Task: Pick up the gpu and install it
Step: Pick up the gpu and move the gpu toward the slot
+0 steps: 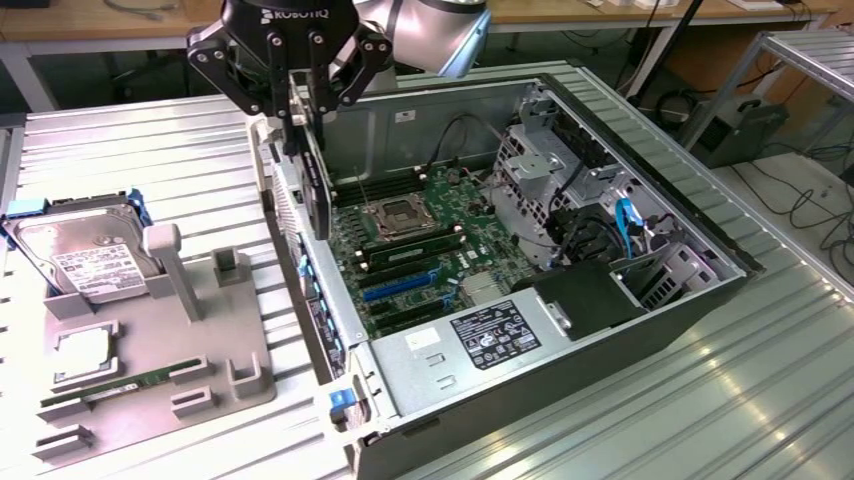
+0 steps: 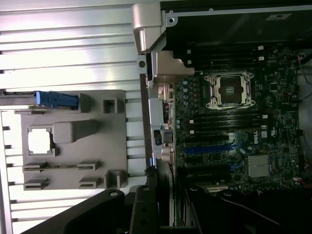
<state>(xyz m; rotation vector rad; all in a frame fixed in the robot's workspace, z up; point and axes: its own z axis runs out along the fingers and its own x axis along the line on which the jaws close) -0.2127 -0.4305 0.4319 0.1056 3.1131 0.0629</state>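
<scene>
The gpu [image 1: 312,185] is a thin black card hanging upright, edge-on, from my gripper [image 1: 304,118], which is shut on its top edge. It hangs over the rear wall of the open computer case [image 1: 667,300], above the motherboard [image 1: 441,235] and the blue expansion slots [image 1: 400,287]. In the wrist view the gpu [image 2: 164,180] runs out from between the gripper [image 2: 163,209] fingers along the case's rear edge, beside the blue slots [image 2: 207,148].
On the exterior view's left a grey parts holder [image 1: 200,350] carries a silver hard drive [image 1: 80,262], a processor chip [image 1: 83,348] and a green RAM stick [image 1: 114,385]. Drive cages and cables [image 1: 587,200] fill the case's far side. The ribbed metal table [image 1: 747,400] surrounds everything.
</scene>
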